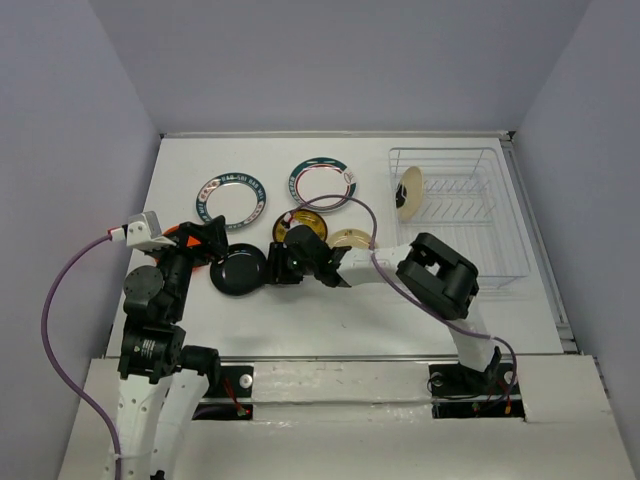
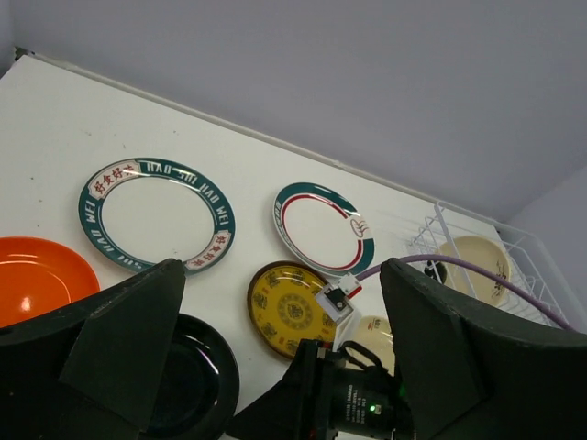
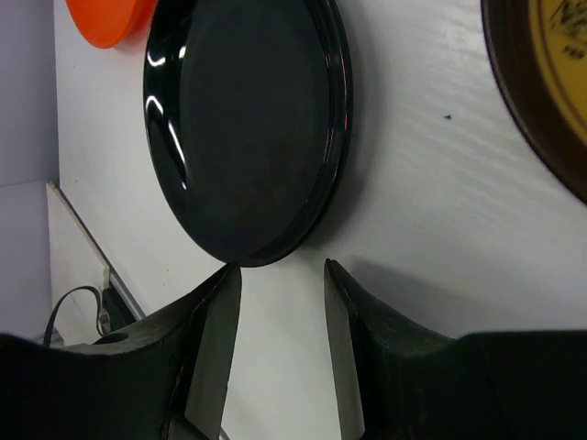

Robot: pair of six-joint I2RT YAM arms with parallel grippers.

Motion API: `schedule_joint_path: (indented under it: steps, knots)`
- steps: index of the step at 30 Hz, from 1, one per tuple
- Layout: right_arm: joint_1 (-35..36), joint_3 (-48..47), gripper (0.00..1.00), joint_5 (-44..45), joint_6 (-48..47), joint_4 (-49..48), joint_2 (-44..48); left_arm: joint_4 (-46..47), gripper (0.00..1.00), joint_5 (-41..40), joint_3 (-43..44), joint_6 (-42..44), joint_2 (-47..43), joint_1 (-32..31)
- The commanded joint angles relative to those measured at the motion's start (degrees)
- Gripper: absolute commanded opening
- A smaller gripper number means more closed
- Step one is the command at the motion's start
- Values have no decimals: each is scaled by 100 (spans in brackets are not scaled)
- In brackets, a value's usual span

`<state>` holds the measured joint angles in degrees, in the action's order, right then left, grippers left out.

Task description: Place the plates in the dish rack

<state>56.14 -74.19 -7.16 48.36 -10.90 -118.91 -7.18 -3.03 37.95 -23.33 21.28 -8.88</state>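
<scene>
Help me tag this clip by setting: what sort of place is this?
Probably a robotics lab bench, not a kitchen: white table boxed by plain grey walls, two robot arms at its near edge, plates and a dish rack laid out.

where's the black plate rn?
Top view: the black plate lies flat on the table, left of centre, between the orange plate and the mustard plate, just ahead of the closing right gripper.
</scene>
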Motion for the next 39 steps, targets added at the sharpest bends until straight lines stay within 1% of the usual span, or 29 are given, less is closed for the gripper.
schedule_joint_path:
  steps: [1, 10, 12, 15, 16, 17, 20, 21, 23, 24, 26, 27, 28, 29, 30, 31, 32, 33, 34, 35, 36, 39]
  knots:
    - [29, -245, 46, 21, 621, -817, -193, 235, 99, 74, 212, -22, 69, 18]
    - [29, -368, 34, 469, 1316, -870, -677, 252, 99, 145, 204, -13, 78, 18]
    - [29, -368, 30, 557, 1430, -870, -747, 243, 99, 153, 204, -13, 78, 18]
    - [29, -350, 20, 680, 1475, -870, -783, 252, 99, 162, 204, -13, 70, 18]
    - [29, -263, 9, 681, 1475, -870, -730, 243, 99, 162, 204, -5, 69, 18]
    - [29, -201, 7, 855, 1466, -879, -678, 252, 99, 162, 204, -5, 69, 18]
    - [29, 114, 7, 1058, 1326, -993, -371, 252, 99, 171, 204, 4, 43, 18]
    - [29, 377, 7, 1198, 1273, -1002, -48, 252, 99, 171, 204, -5, 43, 18]
    - [29, 642, 7, 1339, 975, -994, 349, 261, 99, 180, 204, 4, 34, 18]
    - [29, 852, 7, 1409, 826, -985, 812, 252, 99, 188, 204, 4, 34, 18]
    - [29, 985, 7, 1786, 334, -704, 1307, 261, 99, 215, 204, 4, 17, 18]
    - [29, 1038, 7, 2180, 132, -590, 1570, 270, 99, 224, 195, 4, 17, 10]
    - [29, 1047, 7, 2392, -114, -450, 2069, 261, 99, 241, 195, -5, 25, 10]
    - [29, 1004, 7, 2664, -647, -66, 2309, 261, 99, 267, 195, 13, 34, 18]
    - [29, 925, 7, 3267, -922, 164, 2529, 270, 99, 276, 195, 13, 34, 10]
    - [-32, 715, 7, 3543, -1569, 663, 2914, 270, 99, 276, 195, 13, 43, 10]
    - [-224, 548, 7, 3824, -1888, 990, 3074, 270, 99, 276, 195, 22, 61, 10]
    - [-357, 381, 7, 4149, -2126, 1367, 3215, 278, 99, 450, 186, 13, 78, 10]
    - [-541, 153, 7, 4683, -2642, 1806, 3512, 270, 99, 513, 195, 13, 130, 10]
    - [-778, 55, 7, 4819, -2865, 2002, 3654, 270, 99, 557, 203, 22, 166, 10]
    - [-1346, -59, 7, 4907, -3041, 2195, 3786, 270, 99, 584, 204, 39, 184, 10]
    - [-2245, -454, 7, 5469, -3753, 2732, 4042, 261, 99, 654, 230, 48, 210, 10]
